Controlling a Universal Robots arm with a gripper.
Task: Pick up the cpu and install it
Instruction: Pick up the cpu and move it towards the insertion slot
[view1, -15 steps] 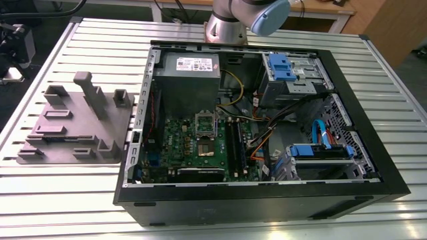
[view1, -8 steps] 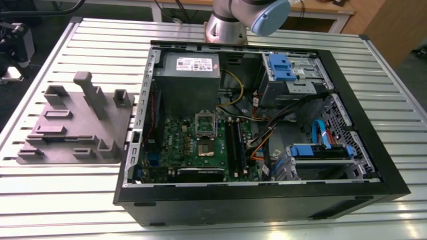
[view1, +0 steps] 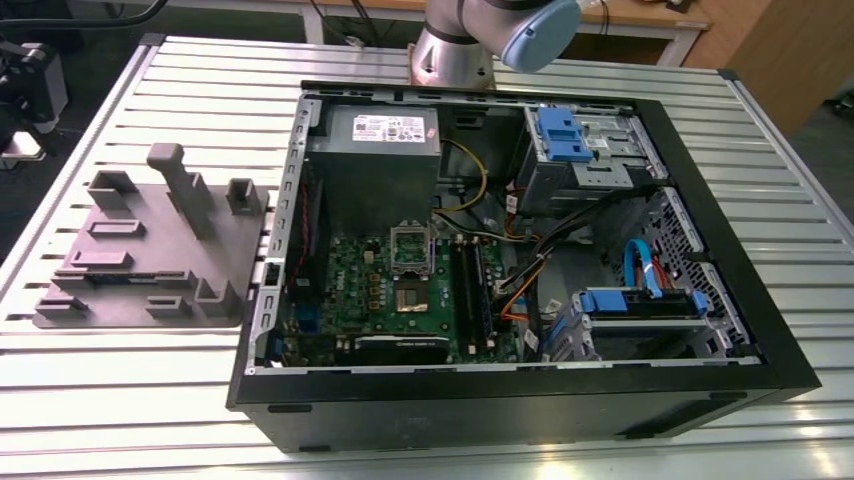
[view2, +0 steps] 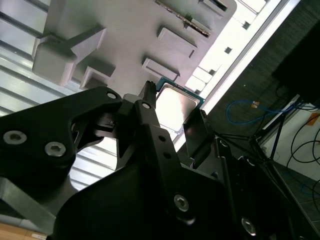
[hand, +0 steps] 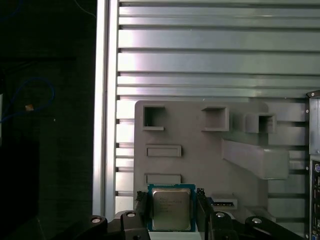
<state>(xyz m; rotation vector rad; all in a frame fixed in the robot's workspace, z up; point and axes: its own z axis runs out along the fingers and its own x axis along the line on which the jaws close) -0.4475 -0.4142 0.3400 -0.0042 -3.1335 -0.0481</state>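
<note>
Black two-finger gripper (hand: 171, 195) has the small flat square cpu with silvery-grey metal top and green rim (hand: 171, 212) right between its jaws. The chip is centred in the gap, not off to either side.

Jaws are narrow. One black finger (hand: 141, 210) lies along one cpu edge and the other along the opposite edge, with no gap visible on either side. Judged as clamped on the chip.

The second wrist view agrees: gripper (view2: 174, 101) with cpu (view2: 176, 109) caught between the fingers (view2: 197, 132), metal top facing the camera.

The cpu is square, so there is no real long axis. Its edges run parallel to the finger faces, so it sits square in the grip, not skewed. Its flat face is roughly parallel to the light-grey moulded fixture tray with pockets and ribs (hand: 200, 165) behind it. The chip is already clear of the tray.

Beyond the jaws the tray lies on the slatted aluminium table (hand: 210, 65).

In the exterior view the same tray (view1: 134, 260) sits just beside the open black desktop computer case (view1: 534, 420). The square metal-framed socket with dark centre (view1: 410, 292) is on the green motherboard (view1: 350, 280) inside that case, well apart from the tray and across the case wall.

There is a single arm, so no choice of hand.
</note>
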